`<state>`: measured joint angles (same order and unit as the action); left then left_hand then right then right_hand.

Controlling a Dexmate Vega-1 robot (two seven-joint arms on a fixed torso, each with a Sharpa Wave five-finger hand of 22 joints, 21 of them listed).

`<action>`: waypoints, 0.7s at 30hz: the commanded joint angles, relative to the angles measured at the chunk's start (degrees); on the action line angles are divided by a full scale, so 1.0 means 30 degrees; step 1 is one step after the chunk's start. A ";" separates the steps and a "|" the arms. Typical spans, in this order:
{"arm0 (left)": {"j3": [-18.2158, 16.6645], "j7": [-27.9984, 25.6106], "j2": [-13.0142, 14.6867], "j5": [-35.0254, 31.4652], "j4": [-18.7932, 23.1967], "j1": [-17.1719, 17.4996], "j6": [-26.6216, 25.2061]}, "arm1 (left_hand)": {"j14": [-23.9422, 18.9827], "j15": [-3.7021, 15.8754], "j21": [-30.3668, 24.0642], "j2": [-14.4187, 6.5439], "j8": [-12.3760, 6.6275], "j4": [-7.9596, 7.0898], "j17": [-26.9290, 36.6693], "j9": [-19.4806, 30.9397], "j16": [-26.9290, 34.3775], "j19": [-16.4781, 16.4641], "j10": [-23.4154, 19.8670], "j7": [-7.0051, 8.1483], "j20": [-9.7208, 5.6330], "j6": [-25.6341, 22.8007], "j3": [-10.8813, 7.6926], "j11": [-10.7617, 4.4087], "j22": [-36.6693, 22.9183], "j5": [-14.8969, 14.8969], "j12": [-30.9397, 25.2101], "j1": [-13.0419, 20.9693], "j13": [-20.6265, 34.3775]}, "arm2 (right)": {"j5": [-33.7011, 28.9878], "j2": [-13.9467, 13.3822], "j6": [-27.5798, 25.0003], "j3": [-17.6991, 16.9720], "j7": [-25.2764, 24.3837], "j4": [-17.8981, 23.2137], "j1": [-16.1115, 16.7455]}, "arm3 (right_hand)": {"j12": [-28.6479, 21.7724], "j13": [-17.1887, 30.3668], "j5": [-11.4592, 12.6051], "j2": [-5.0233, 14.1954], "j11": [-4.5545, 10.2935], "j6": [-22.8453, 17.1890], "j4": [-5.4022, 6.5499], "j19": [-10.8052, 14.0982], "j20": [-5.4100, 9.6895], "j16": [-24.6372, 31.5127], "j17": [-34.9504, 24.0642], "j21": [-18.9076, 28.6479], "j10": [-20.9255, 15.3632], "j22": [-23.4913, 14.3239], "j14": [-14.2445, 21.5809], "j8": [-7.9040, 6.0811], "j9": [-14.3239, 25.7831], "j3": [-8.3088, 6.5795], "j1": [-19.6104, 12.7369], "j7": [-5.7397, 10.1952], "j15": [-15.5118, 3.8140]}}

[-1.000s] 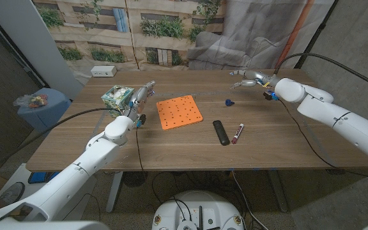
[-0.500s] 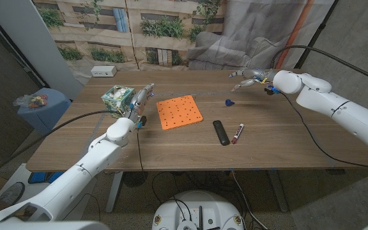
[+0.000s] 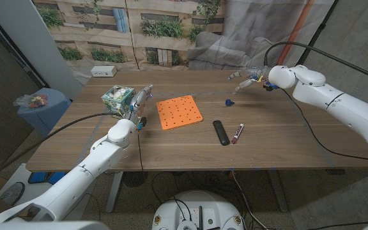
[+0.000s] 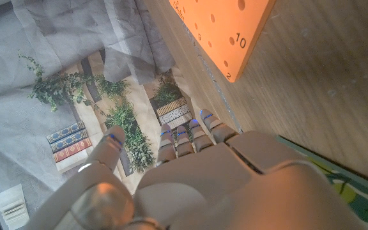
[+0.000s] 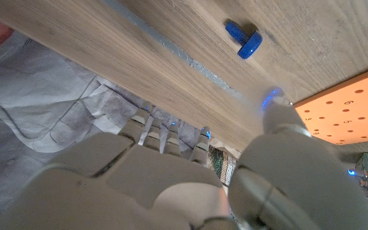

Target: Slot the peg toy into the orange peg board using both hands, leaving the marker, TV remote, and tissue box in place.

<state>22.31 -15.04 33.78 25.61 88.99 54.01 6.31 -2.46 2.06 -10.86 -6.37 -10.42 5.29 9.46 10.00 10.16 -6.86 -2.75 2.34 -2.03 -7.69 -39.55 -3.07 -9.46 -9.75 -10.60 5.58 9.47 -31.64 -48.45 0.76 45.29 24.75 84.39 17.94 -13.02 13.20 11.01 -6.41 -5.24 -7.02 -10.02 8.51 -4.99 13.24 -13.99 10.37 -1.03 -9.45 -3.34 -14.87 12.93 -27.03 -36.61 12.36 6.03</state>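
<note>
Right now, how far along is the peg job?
Nothing is slotted yet: the blue peg lies on the table, apart from the orange board. The right hand hovers open beyond the peg; the left hand waits between tissue box and board. Left: grasping and slotting. Remote and marker lie untouched.

From my remote station, the square plastic peg board (image 3: 179,112) showed bright orange with dark holes, the small peg toy (image 3: 229,101) blue, the slim TV remote (image 3: 220,132) black, the marker (image 3: 237,133) red-and-white, and the tissue box (image 3: 117,98) green-patterned on brown woodgrain table (image 3: 280,137).
</note>
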 commanded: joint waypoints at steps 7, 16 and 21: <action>-0.0148 -0.0511 -0.0156 0.0184 -0.0072 0.0277 -0.0115 | -0.0096 0.0232 -0.0093 -0.1109 -0.0141 -0.0057 0.0058 0.0038 0.0047 -0.0138 -0.0137 0.0043 -0.1441 -0.0115 -0.0151 -0.0018 -0.0106 -0.0044 -0.0065 0.0203 0.0102 | -0.2776 0.0696 0.0039 0.1080 0.1256 -0.0344 -0.0806 | -0.0261 0.0097 -0.0040 -0.0324 -0.0371 -0.0325 0.0188 0.0326 0.0419 0.0297 -0.0173 0.0152 -0.0555 -0.0060 0.0565 -0.0442 0.0186 0.0113 -0.0067 -0.0007 0.0087; -0.0048 -0.0370 -0.0277 0.0289 -0.0405 0.0045 -0.0209 | -0.0126 0.0197 -0.0086 -0.1094 -0.0122 -0.0083 0.0063 0.0039 0.0039 -0.0145 -0.0126 0.0046 -0.1438 -0.0117 -0.0184 0.0003 -0.0106 -0.0040 -0.0043 0.0187 0.0102 | -0.3775 0.0980 -0.0049 0.1518 0.1752 -0.0403 -0.0944 | -0.0269 0.0153 -0.0024 -0.0387 -0.0595 -0.0342 0.0247 0.0425 0.0301 0.0344 -0.0248 0.0179 -0.0619 -0.0069 0.0644 -0.0533 0.0242 0.0215 0.0048 0.0025 0.0292; 0.0001 -0.0289 -0.0331 0.0333 -0.0564 -0.0037 -0.0184 | -0.0131 0.0192 -0.0082 -0.1098 -0.0112 -0.0101 0.0068 0.0040 0.0035 -0.0141 -0.0119 0.0041 -0.1452 -0.0108 -0.0198 0.0004 -0.0106 -0.0038 -0.0035 0.0177 0.0103 | -0.4410 0.1118 -0.0147 0.1745 0.1748 -0.0366 -0.0959 | -0.0213 0.0200 -0.0016 -0.0428 -0.0787 -0.0264 0.0277 0.0119 -0.0023 0.0290 -0.0304 0.0071 -0.0503 -0.0074 0.0489 -0.0570 0.0292 0.0289 0.0140 0.0031 0.0608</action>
<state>22.00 -16.25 33.15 26.29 88.21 54.51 5.84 -2.46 2.06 -10.86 -6.37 -10.42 5.12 9.45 10.00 10.15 -6.85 -2.74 2.34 -2.03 -7.69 -39.72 -3.07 -9.46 -9.75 -10.60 5.58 9.46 -41.08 -46.18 0.90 48.95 29.10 83.44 15.44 -13.47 13.49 11.03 -7.16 -7.00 -7.68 -9.23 9.11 -4.45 14.12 -14.72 10.65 -2.76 -9.45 -1.83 -16.19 13.46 -26.23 -36.13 12.37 7.18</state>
